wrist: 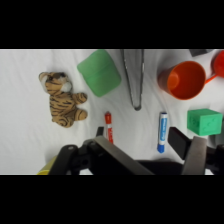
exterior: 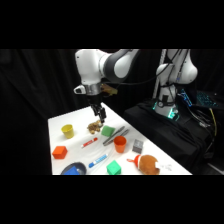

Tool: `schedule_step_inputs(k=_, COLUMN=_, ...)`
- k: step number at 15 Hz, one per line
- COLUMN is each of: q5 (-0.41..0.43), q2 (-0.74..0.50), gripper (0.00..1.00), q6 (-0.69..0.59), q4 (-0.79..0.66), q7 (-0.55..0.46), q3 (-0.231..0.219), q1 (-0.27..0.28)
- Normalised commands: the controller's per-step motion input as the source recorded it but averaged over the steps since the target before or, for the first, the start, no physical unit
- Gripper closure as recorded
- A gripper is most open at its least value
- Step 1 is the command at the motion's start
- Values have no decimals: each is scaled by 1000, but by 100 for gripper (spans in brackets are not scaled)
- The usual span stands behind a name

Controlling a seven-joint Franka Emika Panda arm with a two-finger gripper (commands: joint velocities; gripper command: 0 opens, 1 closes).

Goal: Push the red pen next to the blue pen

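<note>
**Wrist view: pens apart, pincer above the table**

Wrist view gives you the slim red pen (wrist: 108, 127) with its whitish band lying on the smooth white table (wrist: 20, 145), beside the fuzzy striped tiger plush (wrist: 63, 99). The thin blue pen (wrist: 162, 131), white at one end, lies well apart and roughly parallel. Between them points the ribbed tip of the metal tongs (wrist: 133, 76). A rounded green block (wrist: 99, 72), glossy orange cup (wrist: 182, 79) and green cube (wrist: 205, 121) sit around. Your gripper (exterior: 101, 115) hangs above the plush; its fingers are parted wide, and you cannot see anything held.
</note>
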Motion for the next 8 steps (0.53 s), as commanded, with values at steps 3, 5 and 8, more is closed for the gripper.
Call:
schedule_step_inputs(k=3, q5=-36, q2=249, gripper=0, q6=131, q4=312, q7=-271, q3=-33, q1=-122)
schedule_step_inputs(k=5, q5=-2, q2=257, gripper=0, q6=172, q4=289, q7=-285, q3=-8, q1=-124)
schedule_step_inputs(k=8, q5=43, q2=272, gripper=0, q6=156, q4=310, q7=-284, q3=17, q1=-127)
